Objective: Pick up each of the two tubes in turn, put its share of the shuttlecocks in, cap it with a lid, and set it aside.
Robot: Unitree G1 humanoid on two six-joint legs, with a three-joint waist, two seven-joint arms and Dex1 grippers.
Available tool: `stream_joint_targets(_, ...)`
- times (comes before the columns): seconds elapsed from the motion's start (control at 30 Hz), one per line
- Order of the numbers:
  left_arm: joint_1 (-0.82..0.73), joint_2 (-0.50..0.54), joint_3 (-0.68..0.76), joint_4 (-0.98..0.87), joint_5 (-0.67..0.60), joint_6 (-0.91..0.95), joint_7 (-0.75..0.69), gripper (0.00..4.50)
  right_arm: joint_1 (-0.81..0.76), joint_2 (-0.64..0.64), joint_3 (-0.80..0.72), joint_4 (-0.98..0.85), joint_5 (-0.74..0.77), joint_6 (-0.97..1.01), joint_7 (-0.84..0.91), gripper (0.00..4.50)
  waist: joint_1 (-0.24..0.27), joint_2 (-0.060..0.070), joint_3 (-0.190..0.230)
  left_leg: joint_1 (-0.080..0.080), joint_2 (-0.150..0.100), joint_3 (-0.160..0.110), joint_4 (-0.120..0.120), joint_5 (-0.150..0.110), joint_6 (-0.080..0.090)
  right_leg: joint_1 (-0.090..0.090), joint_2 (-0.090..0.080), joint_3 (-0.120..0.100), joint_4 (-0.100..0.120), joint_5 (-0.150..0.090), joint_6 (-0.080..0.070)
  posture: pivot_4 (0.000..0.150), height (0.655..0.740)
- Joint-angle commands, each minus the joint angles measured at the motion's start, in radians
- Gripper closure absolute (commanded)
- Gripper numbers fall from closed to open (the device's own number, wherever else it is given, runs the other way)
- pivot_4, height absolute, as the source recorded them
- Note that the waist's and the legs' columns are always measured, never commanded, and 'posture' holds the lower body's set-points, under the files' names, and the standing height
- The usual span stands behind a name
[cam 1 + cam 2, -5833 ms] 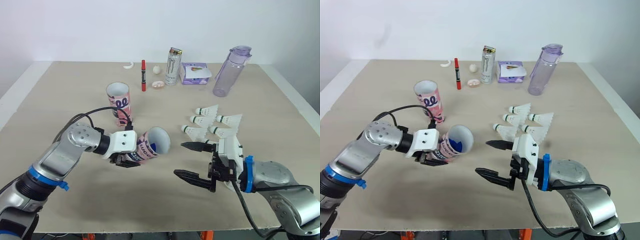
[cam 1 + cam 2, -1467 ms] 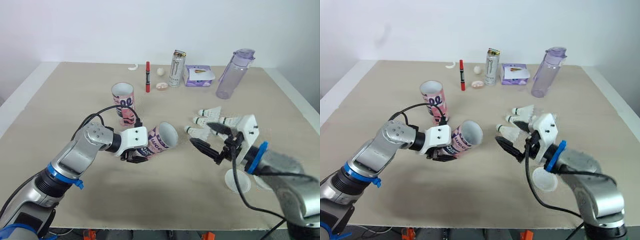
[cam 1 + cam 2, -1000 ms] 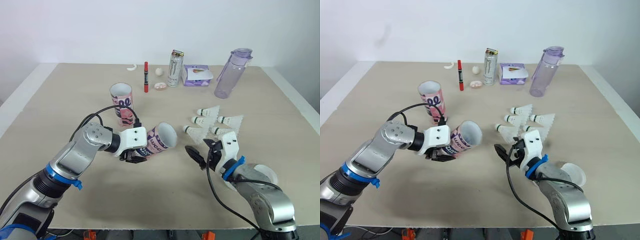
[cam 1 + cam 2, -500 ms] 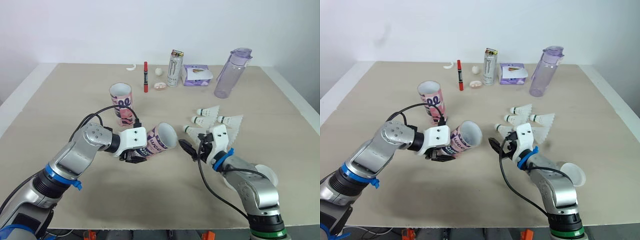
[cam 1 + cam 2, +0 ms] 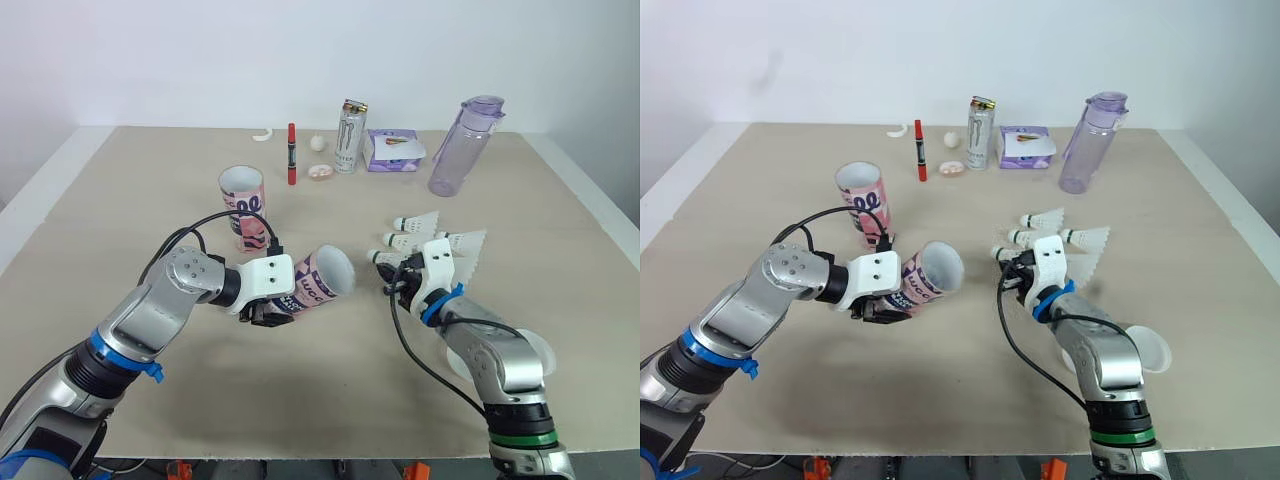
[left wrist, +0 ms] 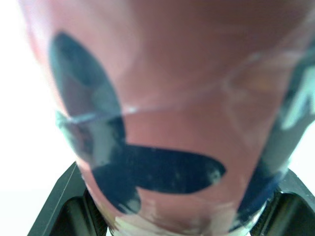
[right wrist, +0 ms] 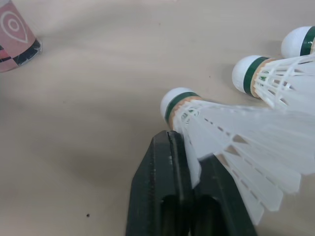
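Right gripper (image 5: 393, 284) is closed tight on the feathers of the nearest shuttlecock (image 7: 221, 128), which lies on the table (image 5: 150, 180) beside the other shuttlecocks (image 5: 415, 221). One tube (image 5: 318, 282) is clamped in the left gripper (image 5: 268, 312) and tilted mouth-first toward them, presumably for loading.

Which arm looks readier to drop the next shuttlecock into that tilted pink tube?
The right. Its jaws are shut on a shuttlecock, while the left's jaws hold the tube, its open end turned toward the right arm.
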Motion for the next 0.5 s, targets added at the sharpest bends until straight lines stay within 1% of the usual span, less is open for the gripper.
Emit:
stream_joint_targets(0.03,0.016,0.011,-0.018,-0.002,0.008,0.009,0.004,1.63,-0.028,0.005,-0.003,-0.016,-0.004,-0.027,0.01,4.43,0.0,0.0,0.0,0.0,0.0,0.0,0.0,0.0,0.0,0.0,0.0,0.0,0.0,0.0,0.0,0.15,0.74)
stream_joint_targets(0.2,0.017,0.012,-0.018,0.0,0.008,0.009,0.005,1.63,-0.027,-0.002,0.017,-0.035,-0.013,-0.044,0.036,4.43,0.0,0.0,0.0,0.0,0.0,0.0,0.0,0.0,0.0,0.0,0.0,0.0,0.0,0.0,0.0,0.15,0.74)
stream_joint_targets(0.27,0.016,0.012,-0.018,0.003,0.008,0.006,0.004,1.63,-0.019,-0.029,0.036,-0.1,-0.013,-0.046,0.071,4.43,0.0,0.0,0.0,0.0,0.0,0.0,0.0,0.0,0.0,0.0,0.0,0.0,0.0,0.0,0.0,0.15,0.74)
stream_joint_targets(0.43,0.012,0.011,-0.017,0.011,0.005,0.001,-0.001,1.63,-0.003,-0.176,0.049,-0.282,-0.012,-0.069,0.194,4.43,0.0,0.0,0.0,0.0,0.0,0.0,0.0,0.0,0.0,0.0,0.0,0.0,0.0,0.0,0.001,0.15,0.74)
stream_joint_targets(0.5,0.01,0.011,-0.017,0.017,0.005,-0.003,-0.003,1.63,-0.01,-0.265,0.027,-0.344,-0.009,-0.104,0.268,4.43,0.001,0.0,0.0,0.0,0.0,0.0,0.0,0.0,0.0,0.0,0.0,0.0,0.0,-0.001,0.001,0.15,0.74)
